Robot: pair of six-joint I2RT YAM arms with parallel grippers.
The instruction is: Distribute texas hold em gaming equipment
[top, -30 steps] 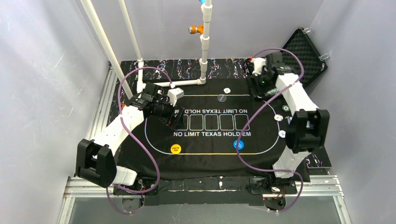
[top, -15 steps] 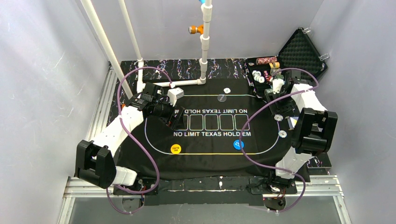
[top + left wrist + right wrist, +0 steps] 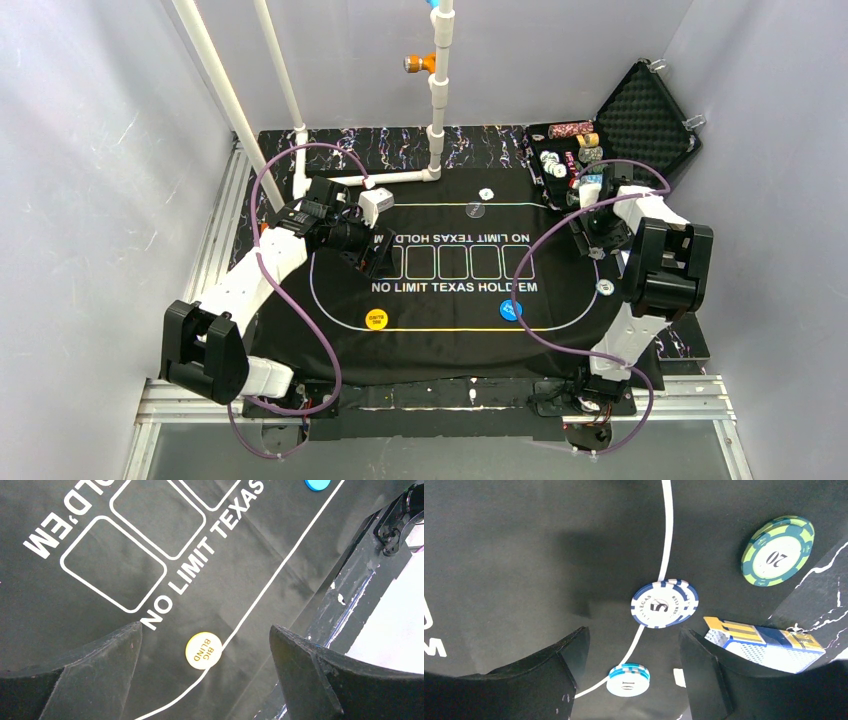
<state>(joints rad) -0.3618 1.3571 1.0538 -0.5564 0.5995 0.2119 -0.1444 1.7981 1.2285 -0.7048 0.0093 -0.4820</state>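
In the right wrist view my right gripper is open low over the mat's white line. A light-blue "10" chip lies in the gap, touching neither finger. Beyond the fingertips lie a white-and-blue "5" chip and a green "20" chip. Blue-patterned cards lie to the right. My left gripper hangs open above the yellow "BIG BLIND" disc; the blue disc is further off. From above, the right gripper is at the mat's right edge and the left gripper at its left.
The black mat covers the table's middle. An open foam-lined case with several chips stands at the back right. White pipes rise at the back. A white chip and a greyish one lie at the mat's far edge.
My right arm has swung from the case back towards me, over the mat's right edge. The left arm has not moved.
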